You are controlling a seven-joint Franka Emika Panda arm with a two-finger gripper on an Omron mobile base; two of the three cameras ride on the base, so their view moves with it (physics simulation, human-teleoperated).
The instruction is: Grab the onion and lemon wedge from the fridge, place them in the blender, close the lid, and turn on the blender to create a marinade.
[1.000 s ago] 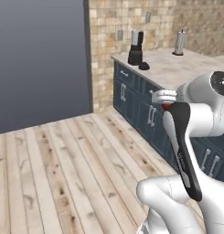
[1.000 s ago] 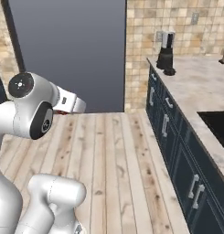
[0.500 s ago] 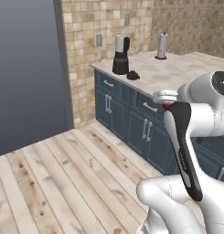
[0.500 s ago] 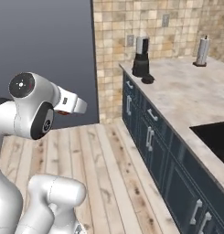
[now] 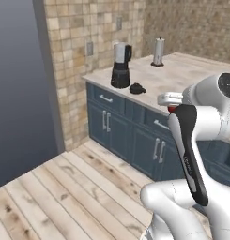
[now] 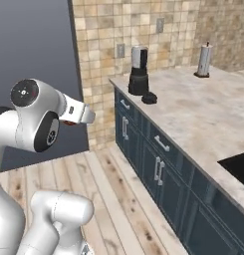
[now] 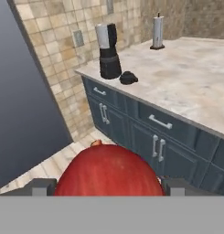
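Your gripper (image 7: 106, 185) is clamped on the onion (image 7: 107, 171): in the hand view the glossy red ball sits squarely between the two dark finger tips (image 7: 40, 186), one at each side of it, with its little stalk end pointing up. From the left base view you can see a sliver of that red just under the white hand, tucked against the arm's wrist, and from the right base view a red edge peeks out below the hand as well

Beyond the onion, looking along the claw, you face a stone-patterned counter (image 7: 191, 87) over dark blue cabinets (image 7: 150, 132) with pale handles. The blender (image 7: 108, 51) stands near the counter's far-left corner, close to the tiled wall, its clear jar upright on the black base, handle turned to the right. The lid (image 7: 128, 77) lies on the counter just beside the blender's base, off the jar, so the jar mouth is uncovered. Well apart, farther along the counter, an upright white paper roll (image 7: 157, 31) stands on its holder

The fridge (image 7: 26, 105) shows as a tall grey face to the left of the tiled wall, above the wooden floor (image 5: 74, 187)
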